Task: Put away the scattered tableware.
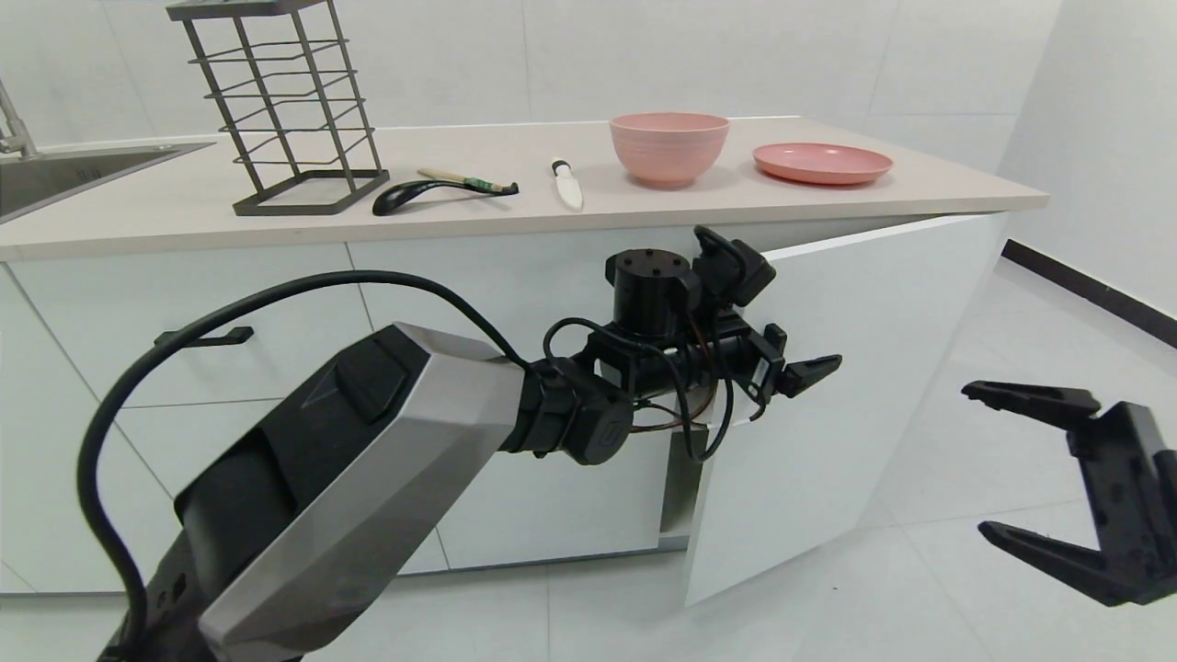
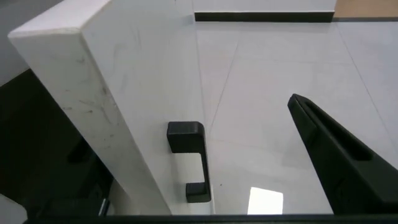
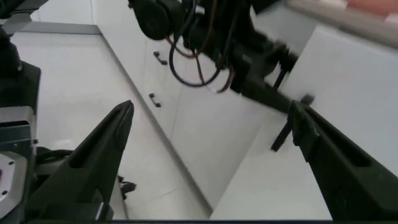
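Head view looks along a pale bench (image 1: 165, 207) where the scattered tableware lies in a row. A black spoon (image 1: 405, 195) rests just beside the foot of a tall dark wire rack (image 1: 276, 101), and a wooden-handled utensil (image 1: 464, 180) with a green band touches the end of the spoon's handle. A small knife (image 1: 567, 184) with a white blade lies apart from them, toward the robot's right. Farther right stands a pink bowl (image 1: 668, 147), upright, and near it, not touching, a flat pink plate (image 1: 821, 162). A steel sink (image 1: 55, 175) is set into the bench at the far left. Below the bench a white cabinet door (image 1: 828, 414) stands swung open, and a drawer handle (image 1: 204, 337) shows on the fronts to the left. The left arm (image 1: 368, 460) stretches across to that door, with the left jaws at its upper free edge. One fingertip (image 1: 814, 368) points out over the door's face. From the left wrist view this finger (image 2: 336, 149) lies off to one side, and the door's black handle (image 2: 189, 162) sits between it and the door's thick edge, touching neither. The left jaws look parted and grip nothing. The right jaws hang low at the robot's right, above the tiled floor (image 1: 919, 588) and well apart from the door, spread wide with their fingers (image 1: 1030, 397) far from each other and nothing between them.
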Robot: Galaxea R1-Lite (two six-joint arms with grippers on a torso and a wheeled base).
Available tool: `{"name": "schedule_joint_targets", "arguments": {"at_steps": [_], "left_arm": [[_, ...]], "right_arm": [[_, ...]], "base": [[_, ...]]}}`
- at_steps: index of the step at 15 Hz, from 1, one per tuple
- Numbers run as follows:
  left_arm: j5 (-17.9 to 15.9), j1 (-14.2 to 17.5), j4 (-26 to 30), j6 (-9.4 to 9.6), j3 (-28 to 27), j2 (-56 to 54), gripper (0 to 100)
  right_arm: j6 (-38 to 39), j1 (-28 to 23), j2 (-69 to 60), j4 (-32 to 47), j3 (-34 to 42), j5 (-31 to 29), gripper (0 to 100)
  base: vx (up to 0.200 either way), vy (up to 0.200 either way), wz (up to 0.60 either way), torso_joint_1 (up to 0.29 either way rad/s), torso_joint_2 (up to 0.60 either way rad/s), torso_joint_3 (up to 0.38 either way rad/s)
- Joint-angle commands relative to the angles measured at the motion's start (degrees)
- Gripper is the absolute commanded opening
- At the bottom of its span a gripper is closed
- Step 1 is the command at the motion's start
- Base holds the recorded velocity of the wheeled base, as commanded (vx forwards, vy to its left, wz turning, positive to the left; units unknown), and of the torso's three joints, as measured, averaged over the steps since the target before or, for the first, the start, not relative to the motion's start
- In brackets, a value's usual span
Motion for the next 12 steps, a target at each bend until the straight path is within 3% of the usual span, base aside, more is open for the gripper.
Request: {"name": "schedule_joint_targets", "arguments": {"at_steps": [1,8,12], "left_arm": [[-0.05,-1.34,-0.07,-0.01,-0.08,0.06,100],[-0.05,-7.67,-0.25,-0.18,-0.17,1.64,100],[-0.23,-10.40,-0.43,-0.18,-2.98,3.22,100]], "right_arm": [[-0.17,-0.16,-12.24,-0.03,-1.14,-0.05,100],[-1.31,-0.24,-23.40,-0.03,-5.89,-0.14,100],[-1.49,-0.68,-26.83,-0.03,-7.20,-0.14,100]], "base": [[0.000,0.000,0.00,0.000,0.00,0.000],[0.000,0.000,0.00,0.000,0.00,0.000],[0.000,0.000,0.00,0.000,0.00,0.000]]}}
